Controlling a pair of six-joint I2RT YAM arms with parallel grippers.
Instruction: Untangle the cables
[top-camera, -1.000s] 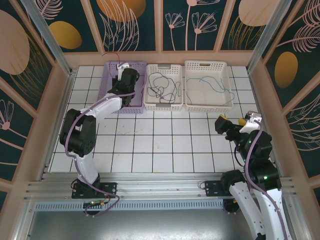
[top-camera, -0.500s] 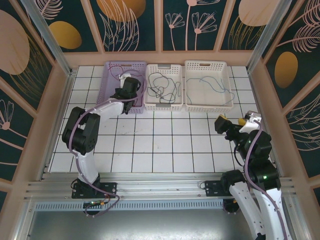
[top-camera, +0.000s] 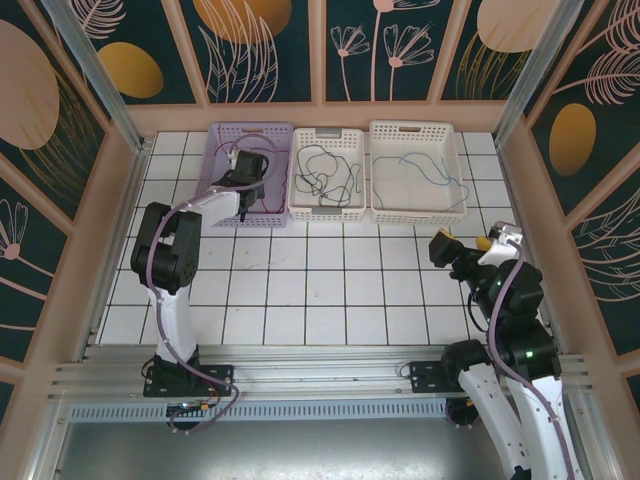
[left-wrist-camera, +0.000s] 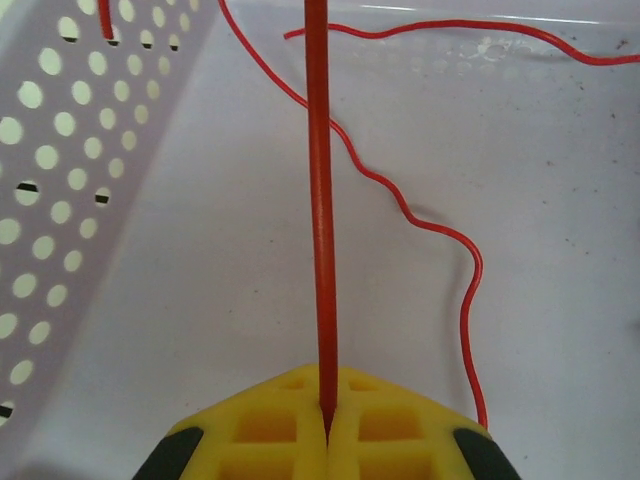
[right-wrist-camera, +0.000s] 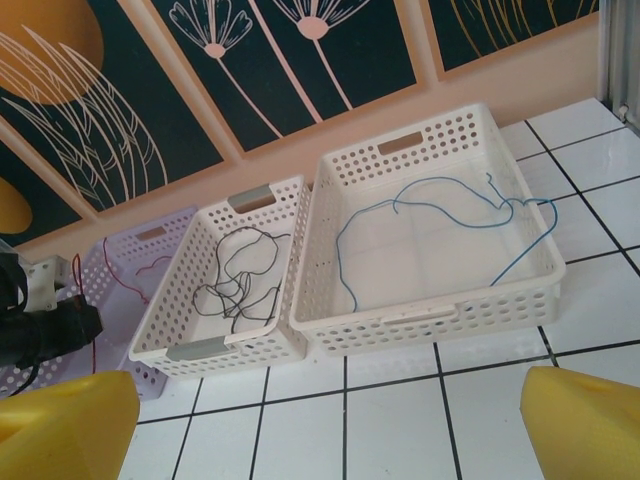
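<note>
The red cable (left-wrist-camera: 320, 200) is cut off at the left wrist view's top.

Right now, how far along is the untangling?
Done: the blue cable lies alone in the right white basket. In hand: the left gripper is shut on the red cable inside the purple basket. Left: the dark cables in the middle basket look looped together; the right gripper is open over the table.
</note>
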